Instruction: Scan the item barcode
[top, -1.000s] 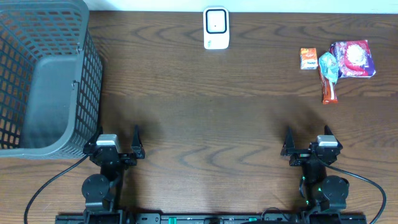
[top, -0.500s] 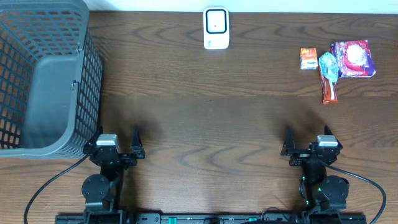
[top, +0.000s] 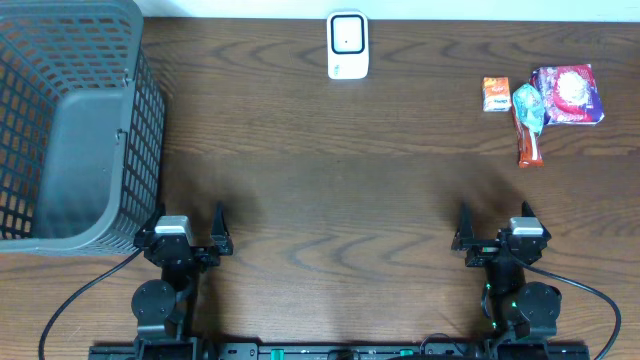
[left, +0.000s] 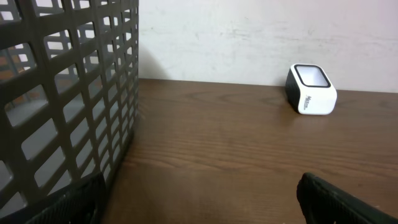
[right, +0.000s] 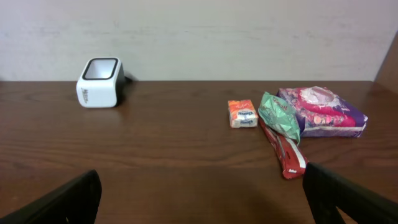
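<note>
You are looking at a dark brown table (top: 330, 180) with a wavy wood grain that runs left to right. In both wrist views a plain, pale, slightly mottled wall (right: 199, 31) rises just behind its far edge.

The white scanner (top: 348, 45) stands at the far edge near the middle, its dark window facing up. The items to scan lie in a cluster at the far right:
- a small orange packet (top: 496, 94) on the cluster's left
- a green packet (top: 527, 104) beside it
- a red bar (top: 529, 146) reaching nearest to you, its far end under the green packet
- a pink-and-purple pack (top: 568, 93) on the right, touching the green packet

A grey slatted basket (top: 60, 130) fills the far left corner.

Your left gripper (top: 188, 224) sits low at the near left, just off the basket's near corner. Its jaws are spread wide with nothing between them. Your right gripper (top: 494, 224) sits at the near right, well apart from the cluster, and its jaws are likewise spread wide and hold nothing.
</note>
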